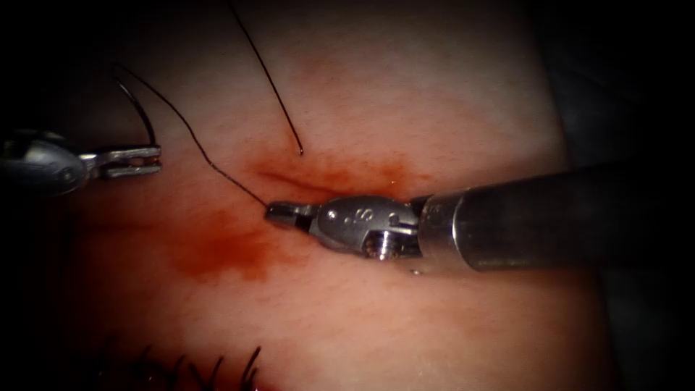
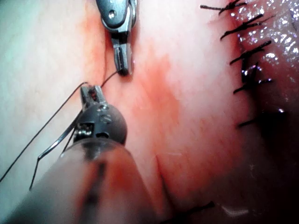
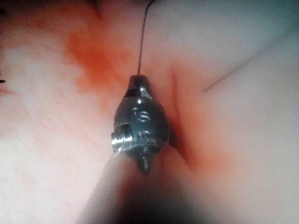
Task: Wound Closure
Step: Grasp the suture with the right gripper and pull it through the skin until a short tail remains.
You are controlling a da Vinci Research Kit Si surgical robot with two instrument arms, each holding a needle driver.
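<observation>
my right tool point(image 1: 279, 213) clenched on thread point(image 1: 190, 130) at cut's point(image 1: 289, 177) left end. my left tool point(image 1: 134, 161) clenched on curved needle, well left of cut. needle in view. cut unclosed here; finished stitches point(image 2: 247, 70) in separate row.

Right tool point(image 1: 279, 213) is presenting polished, glossy metal, its shaft point(image 1: 550, 217) showing a duller brushed finish. Left tool point(image 1: 141, 161) is showing bright metal. Thread point(image 1: 188, 130) is appearing dark, fine and matt. Tissue point(image 1: 434, 94) is looking pale, smooth and moist, with red fluid point(image 1: 224, 253) staining it.
</observation>
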